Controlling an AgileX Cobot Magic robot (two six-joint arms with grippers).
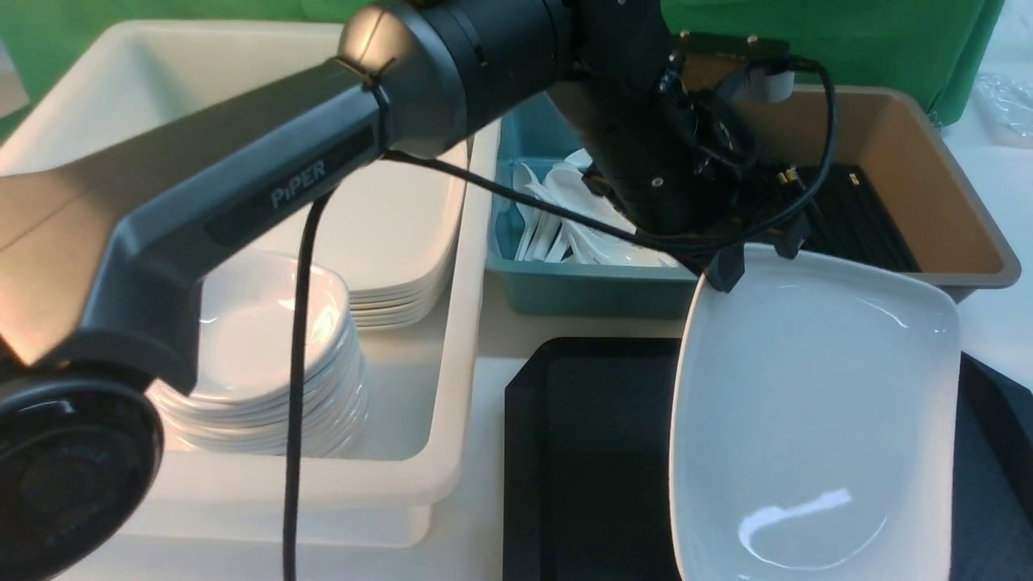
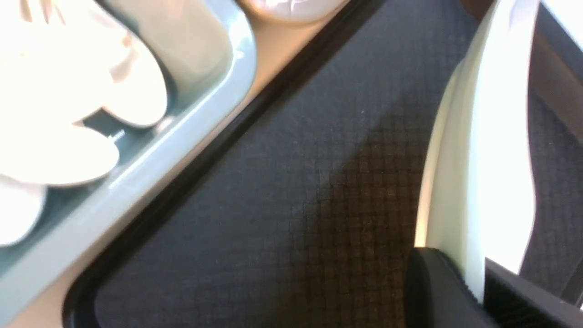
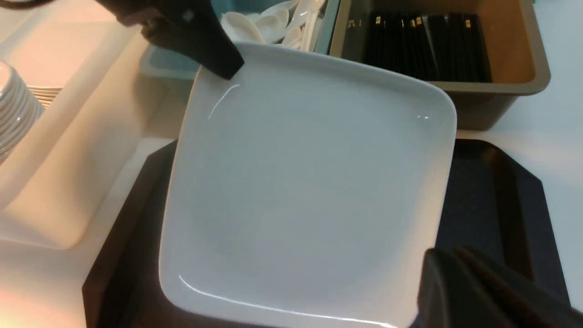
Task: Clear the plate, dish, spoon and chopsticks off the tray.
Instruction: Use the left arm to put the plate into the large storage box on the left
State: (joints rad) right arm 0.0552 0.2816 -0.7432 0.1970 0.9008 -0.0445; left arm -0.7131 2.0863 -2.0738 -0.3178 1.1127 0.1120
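Now left pincer grips the plate's far corner over the tray; right pincer closed. Next: left, into tub.

Plate: glossy white, plain. Tray: black, fine diamond-grid texture across the surface. Spoons: white, in a blue-green tub. Chopsticks: black, some with pale markings at one end, in a brown tub. Stacked dishes: white, in a cream-white tub. Backdrop: green. Arm: dark grey, pale lettering.
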